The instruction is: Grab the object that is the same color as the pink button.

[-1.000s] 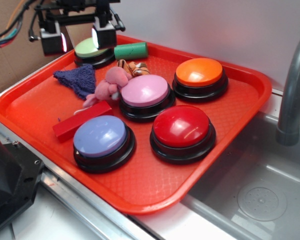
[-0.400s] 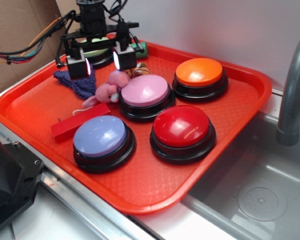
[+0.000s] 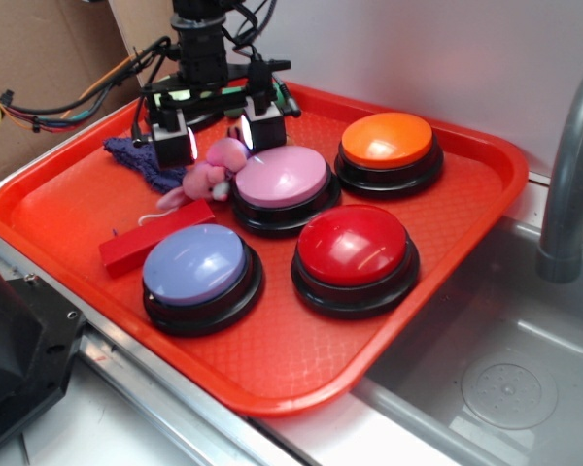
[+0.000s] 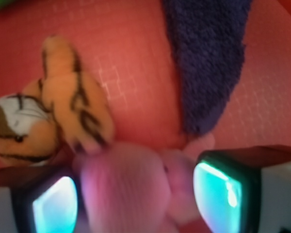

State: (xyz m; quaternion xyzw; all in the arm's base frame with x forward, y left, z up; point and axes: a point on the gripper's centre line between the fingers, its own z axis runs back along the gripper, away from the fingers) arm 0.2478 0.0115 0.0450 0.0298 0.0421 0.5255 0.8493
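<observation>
Gripper (image 3: 220, 138) hung low over the back-left part of the red tray (image 3: 68, 209), jaws spread wide, holding nothing. Pink plush toy (image 3: 210, 175) lay on the tray floor just below and between the fingers, touching the left edge of the pink button (image 3: 283, 177). In the wrist view the toy (image 4: 136, 189) sat blurred in the gap between the two fingers (image 4: 223, 187); whether either pad touched it I could not tell.

Tiger plush (image 4: 43, 116) lay right beside the toy, touching it in the wrist view; in the exterior view it was hidden behind the gripper. Purple cloth (image 3: 138, 157) lay on the tray just left of the toy, one end reaching it. Red block (image 3: 155, 236) lay flat in front of the toy, next to the blue button (image 3: 194, 264). Red button (image 3: 352, 246) sat right of the blue one, orange button (image 3: 387, 139) further back. A grey faucet (image 3: 570, 184) stood at the right over the sink (image 3: 505, 379).
</observation>
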